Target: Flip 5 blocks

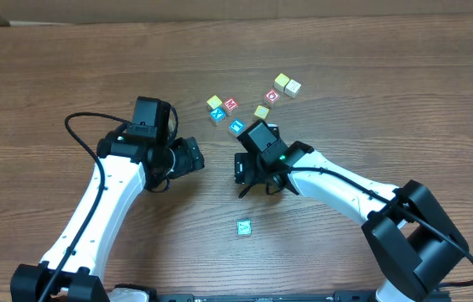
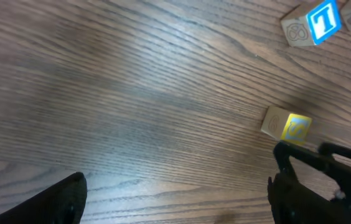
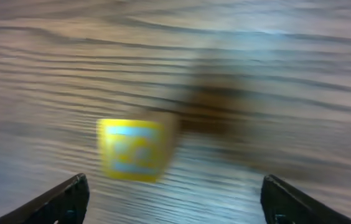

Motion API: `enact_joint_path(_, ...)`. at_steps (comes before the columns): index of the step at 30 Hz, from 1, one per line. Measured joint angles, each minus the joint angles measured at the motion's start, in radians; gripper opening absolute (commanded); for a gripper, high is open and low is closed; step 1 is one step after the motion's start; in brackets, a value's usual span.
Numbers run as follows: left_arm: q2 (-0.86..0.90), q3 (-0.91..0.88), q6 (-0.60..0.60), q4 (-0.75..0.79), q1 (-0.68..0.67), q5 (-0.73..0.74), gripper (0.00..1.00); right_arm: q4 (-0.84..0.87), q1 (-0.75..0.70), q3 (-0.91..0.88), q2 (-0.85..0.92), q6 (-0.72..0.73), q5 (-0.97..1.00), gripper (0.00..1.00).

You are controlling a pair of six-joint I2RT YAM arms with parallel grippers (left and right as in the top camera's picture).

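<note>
Several small letter blocks lie in a loose group at the back centre, among them a yellow one [image 1: 215,102], a red one [image 1: 231,104] and a blue one [image 1: 236,127]. One teal block [image 1: 243,227] lies alone near the front. My right gripper [image 1: 262,180] hangs open just below the group. In the right wrist view a blurred yellow block [image 3: 132,149] with a blue letter lies on the wood ahead of the open right gripper [image 3: 175,202], apart from both fingers. My left gripper [image 1: 196,156] is open and empty over bare wood [image 2: 175,199]. A yellow-faced block [image 2: 287,127] and a blue L block [image 2: 322,22] show to its right.
More blocks lie at the back right: a red one [image 1: 272,96], a yellow-green one [image 1: 281,81] and a cream one [image 1: 293,87]. The right arm's black fingers [image 2: 325,168] reach into the left wrist view beside the yellow-faced block. The two grippers stand close together mid-table.
</note>
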Motion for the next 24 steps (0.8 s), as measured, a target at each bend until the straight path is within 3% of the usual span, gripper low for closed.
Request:
enact_joint_path(6, 0.098, 0.000, 0.029, 0.079, -0.065, 0.029, 0.79, -0.265, -0.051, 0.147, -0.018, 0.066, 0.144, 0.93)
enact_joint_path(10, 0.177, 0.000, 0.039, 0.190, -0.107, 0.084, 0.79, -0.370, -0.159, 0.234, -0.135, 0.085, 0.194, 0.93)
enact_joint_path(16, 0.249, 0.001, 0.039, 0.299, -0.166, 0.140, 0.75, -0.456, -0.364, 0.258, -0.309, 0.045, 0.126, 0.93)
enact_joint_path(24, 0.383, 0.060, 0.039, 0.332, -0.249, 0.177, 0.66, -0.549, -0.527, 0.258, -0.335, -0.029, 0.005, 0.93)
